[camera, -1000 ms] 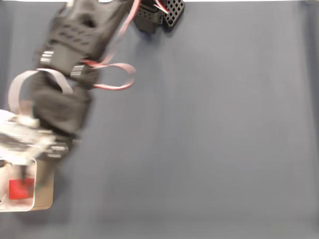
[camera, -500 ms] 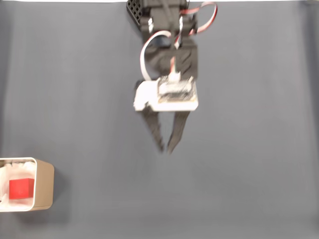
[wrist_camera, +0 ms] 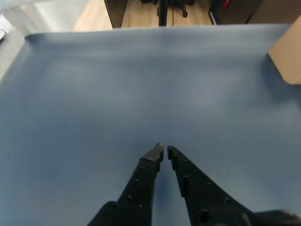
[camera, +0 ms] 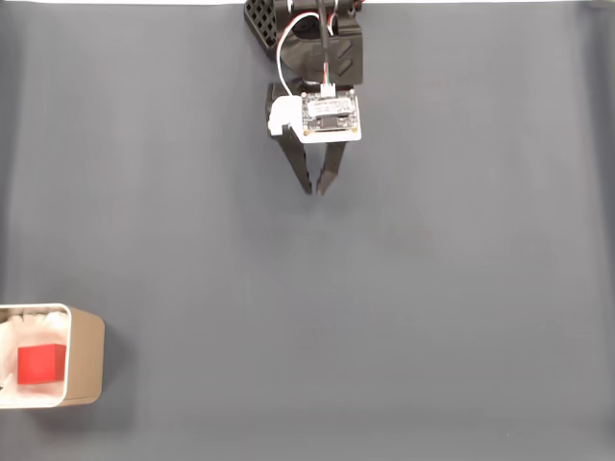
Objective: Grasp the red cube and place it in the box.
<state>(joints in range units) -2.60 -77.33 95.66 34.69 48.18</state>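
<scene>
The red cube rests inside the box, a tan-walled container with a white inside at the lower left of the fixed view. Part of the box's tan wall shows at the right edge of the wrist view. My gripper hangs near the top centre of the fixed view, far from the box. Its black fingers nearly meet at the tips, and the gripper holds nothing above the bare blue-grey mat.
A blue-grey mat covers the whole table. The arm's black base sits at the top edge. Beyond the mat's far edge the wrist view shows a wooden floor and furniture legs.
The arm swung from above the box at the left back to the top centre and drew in toward its base. The fingers closed together. The cube stayed in the box.
</scene>
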